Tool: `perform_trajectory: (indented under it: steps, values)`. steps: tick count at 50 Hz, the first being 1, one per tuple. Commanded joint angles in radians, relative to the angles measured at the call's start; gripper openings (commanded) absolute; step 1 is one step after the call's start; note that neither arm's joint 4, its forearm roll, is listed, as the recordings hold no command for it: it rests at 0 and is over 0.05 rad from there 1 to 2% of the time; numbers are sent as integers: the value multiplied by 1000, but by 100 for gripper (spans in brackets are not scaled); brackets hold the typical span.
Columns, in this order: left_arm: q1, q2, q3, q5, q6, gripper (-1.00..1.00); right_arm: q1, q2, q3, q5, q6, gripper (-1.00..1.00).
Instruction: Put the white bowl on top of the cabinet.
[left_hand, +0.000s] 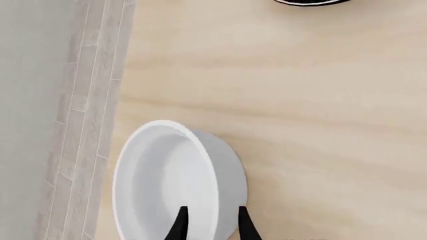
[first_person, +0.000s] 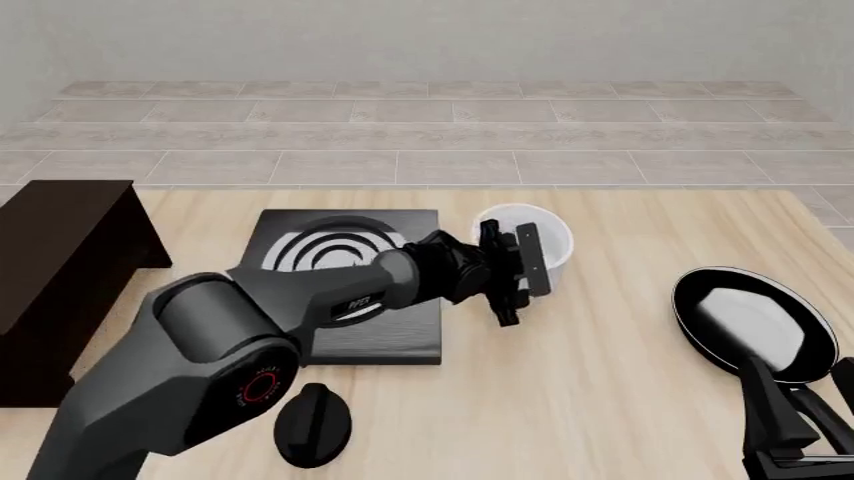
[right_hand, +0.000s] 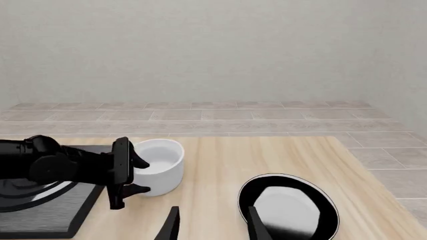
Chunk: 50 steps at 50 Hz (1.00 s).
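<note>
The white bowl (first_person: 541, 238) stands upright on the table just right of the stove plate, also seen in the left wrist view (left_hand: 170, 175) and the right wrist view (right_hand: 161, 161). My left gripper (first_person: 518, 280) is rolled on its side and straddles the bowl's near wall, with one finger (left_hand: 180, 225) inside the bowl and the other (left_hand: 245, 225) outside. A little of the white inside shows between the inner finger and the rim. The dark cabinet (first_person: 60, 270) stands at the far left. My right gripper (right_hand: 213, 222) hangs open and empty near the pan.
A black stove plate (first_person: 350, 300) with grey rings lies under my left arm. In front of it sits a black knob (first_person: 314, 425). A black-rimmed pan (first_person: 747, 320) with a white inside lies at the right, close to my right gripper.
</note>
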Motion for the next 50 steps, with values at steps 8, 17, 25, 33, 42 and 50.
perform_trajectory:
  steps: [8,17,25,33,42,50]
  values:
    - [2,28,57,-23,58,-100,0,2,1,-2,1,100]
    - [31,1,123,-123,165,-100,0,1,0,-1,0,100]
    - [26,-46,164,-202,170,-100,0,-2,-3,5,0,100]
    - [16,-60,197,-247,150,-100,0,-2,-2,3,0,100]
    - [-12,-42,239,-278,75,-100,0,1,2,-3,0,100]
    - [12,-50,303,-378,178,-100,0,0,0,0,0,100]
